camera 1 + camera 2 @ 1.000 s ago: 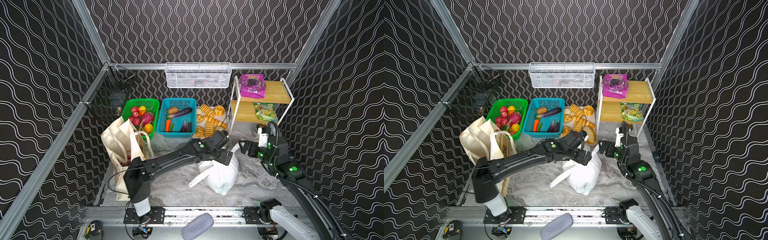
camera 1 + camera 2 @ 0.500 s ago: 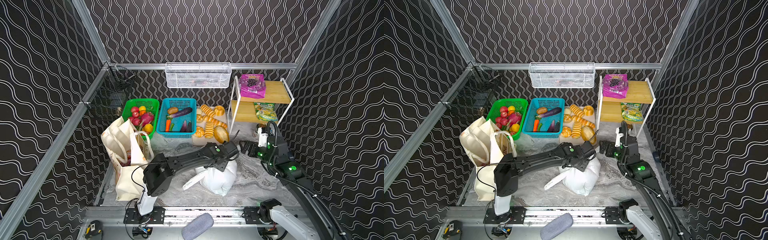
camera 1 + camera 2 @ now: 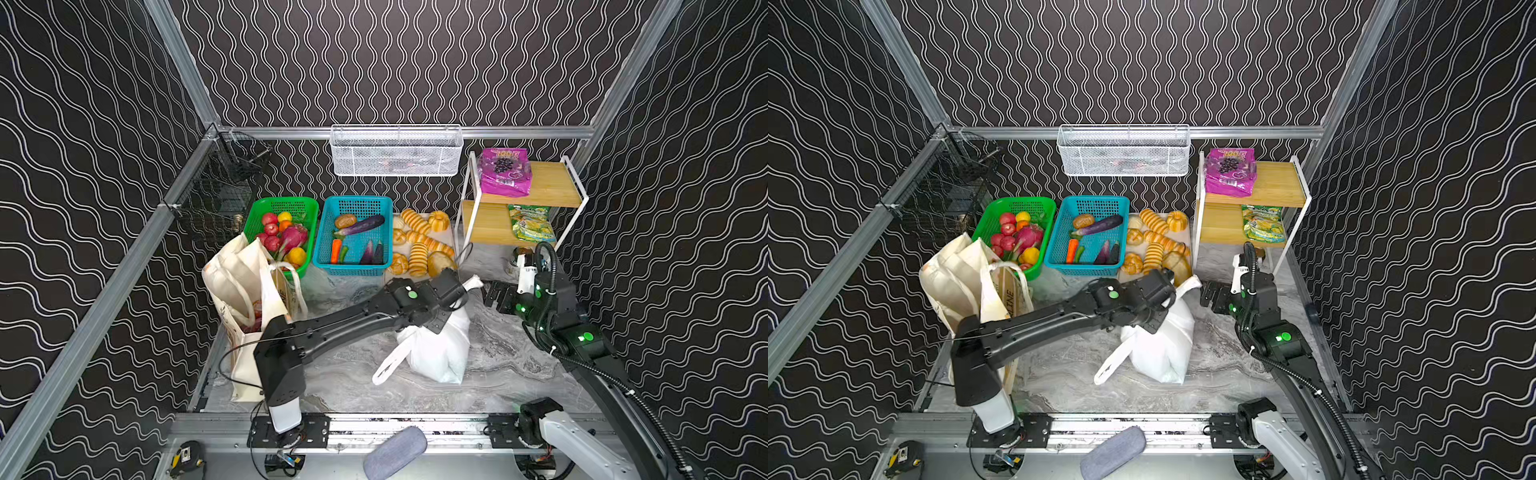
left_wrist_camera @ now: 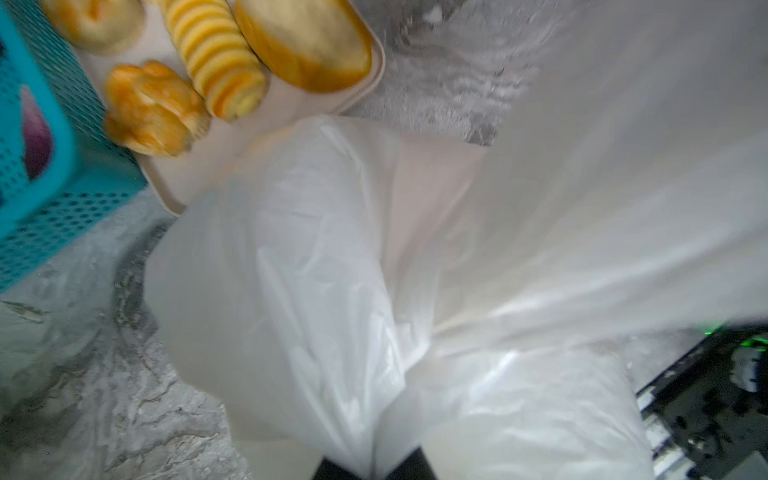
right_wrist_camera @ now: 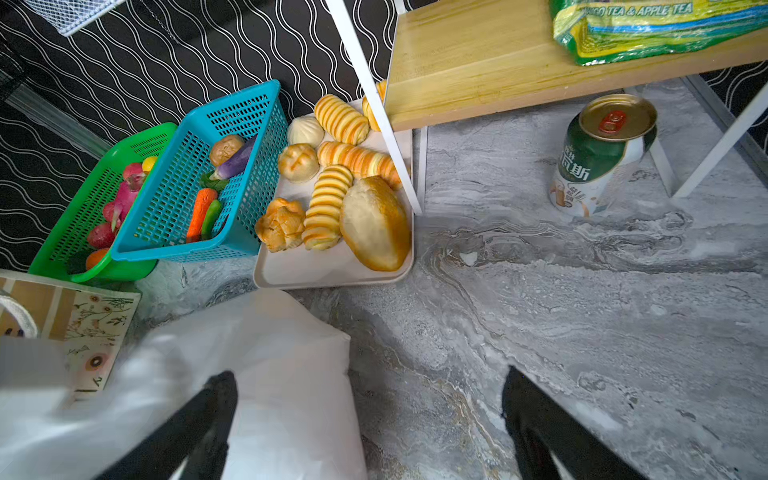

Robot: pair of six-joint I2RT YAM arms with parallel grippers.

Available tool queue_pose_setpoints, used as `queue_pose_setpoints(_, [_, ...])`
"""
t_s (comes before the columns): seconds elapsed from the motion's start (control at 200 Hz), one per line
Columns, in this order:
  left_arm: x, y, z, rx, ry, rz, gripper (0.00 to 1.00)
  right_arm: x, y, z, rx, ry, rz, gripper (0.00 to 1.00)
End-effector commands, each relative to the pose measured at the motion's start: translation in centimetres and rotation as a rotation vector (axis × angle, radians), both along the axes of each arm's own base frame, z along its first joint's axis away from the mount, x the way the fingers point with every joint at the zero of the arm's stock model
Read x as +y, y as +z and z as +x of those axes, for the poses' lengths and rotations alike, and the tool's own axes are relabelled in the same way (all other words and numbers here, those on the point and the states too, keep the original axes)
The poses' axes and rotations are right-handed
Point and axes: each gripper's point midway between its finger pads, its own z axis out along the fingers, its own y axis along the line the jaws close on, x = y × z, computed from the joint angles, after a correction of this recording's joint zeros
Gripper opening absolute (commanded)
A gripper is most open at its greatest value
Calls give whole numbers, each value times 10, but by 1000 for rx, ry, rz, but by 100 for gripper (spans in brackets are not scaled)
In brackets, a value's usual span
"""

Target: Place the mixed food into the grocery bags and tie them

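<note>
Across the table (image 3: 519, 374): tote (image 3: 232, 286) at the left edge with red items inside; bag (image 3: 436, 353) upright at the middle, bulging.

Just clamped the left end effector (image 4: 370, 467) fully shut on bag film at the far top, where the far handle (image 3: 473, 282) pokes out; wide open over the bag a second ago. Kept the right end effector (image 5: 368, 376) spread wide and empty, just right of that handle. Slight visible shift of the bag.

Looks like the start of tying: one side secured, near handle (image 3: 386, 365) loose on the table, no knot yet. Grape packet (image 3: 503, 172) not yet bagged, on the top shelf of the rack (image 3: 552, 191), far right.

Edges: rack legs beyond the right end effector, tray (image 5: 332, 274) just beyond the bag, green can (image 5: 602, 162) under the rack. Open marble near and right of the bag, probably the best room for drawing handles. Less room leftward, toward the tote.
</note>
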Motion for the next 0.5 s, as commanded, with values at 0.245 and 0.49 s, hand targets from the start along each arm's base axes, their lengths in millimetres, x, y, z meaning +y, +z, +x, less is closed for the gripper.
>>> queue_pose_setpoints(0.245, [177, 175, 41, -350, 204, 85, 0, 39, 34, 9, -120, 188, 117, 99])
queue_pose_setpoints(0.49, [283, 244, 33, -502, 428, 147, 0, 144, 70, -6, -147, 655, 392, 90])
